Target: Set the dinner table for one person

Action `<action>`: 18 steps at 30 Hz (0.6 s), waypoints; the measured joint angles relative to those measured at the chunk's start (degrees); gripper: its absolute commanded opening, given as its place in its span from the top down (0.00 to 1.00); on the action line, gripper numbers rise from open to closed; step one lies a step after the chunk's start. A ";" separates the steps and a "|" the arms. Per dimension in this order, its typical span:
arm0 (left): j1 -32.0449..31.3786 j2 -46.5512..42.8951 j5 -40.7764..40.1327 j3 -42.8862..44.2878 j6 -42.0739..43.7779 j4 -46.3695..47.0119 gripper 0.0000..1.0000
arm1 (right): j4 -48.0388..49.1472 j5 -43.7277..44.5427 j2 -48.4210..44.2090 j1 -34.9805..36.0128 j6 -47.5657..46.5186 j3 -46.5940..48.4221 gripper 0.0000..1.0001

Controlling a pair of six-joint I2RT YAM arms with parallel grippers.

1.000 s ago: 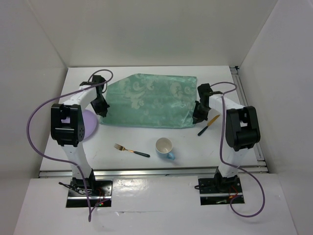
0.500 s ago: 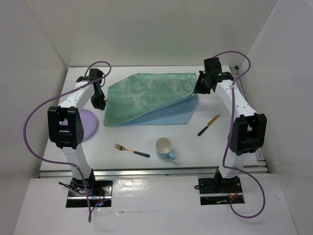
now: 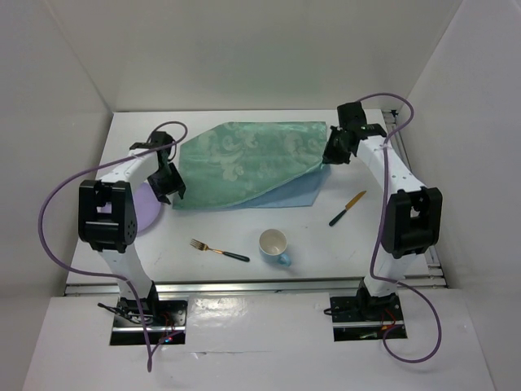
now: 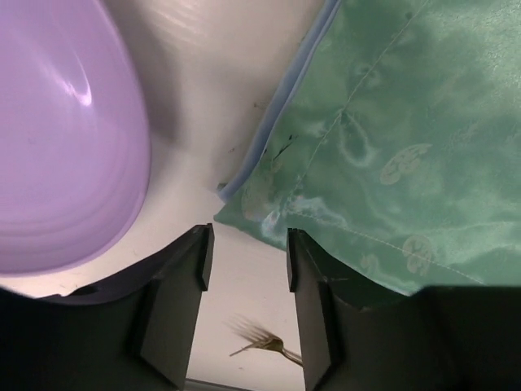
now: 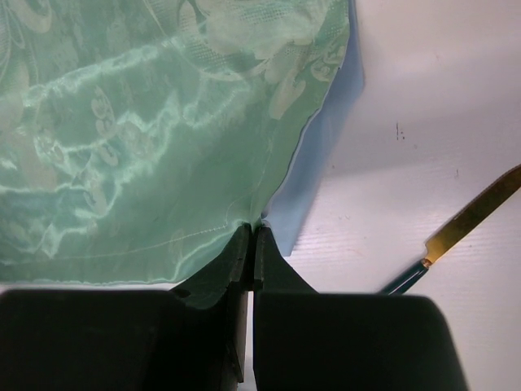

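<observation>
Between white walls the white bench [image 3: 244, 232] stretches out beyond both arm bases, carrying a purple plate [image 3: 146, 208] at left, the left tool [image 4: 246, 252] spread at the green cloth [image 3: 244, 161]'s near-left corner, a fork [image 3: 218, 249], a mug [image 3: 274, 245], the right tool [image 5: 252, 244] pinching the cloth's right edge, and a knife [image 3: 348, 208].

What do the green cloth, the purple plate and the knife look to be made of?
Green cloth: likely satin-like woven fabric, shiny with a woven pattern, stitched hem and pale blue underside. Purple plate: glossy, with a bright highlight; plastic or glazed ceramic, hard to tell. Knife: gold-toned metal blade by its sheen, dark handle, perhaps plastic.
</observation>
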 measured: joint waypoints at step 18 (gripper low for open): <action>-0.74 7.30 0.59 1.44 1.33 3.08 1.00 | 0.48 -0.39 0.00 0.00 0.00 -8.24 1.00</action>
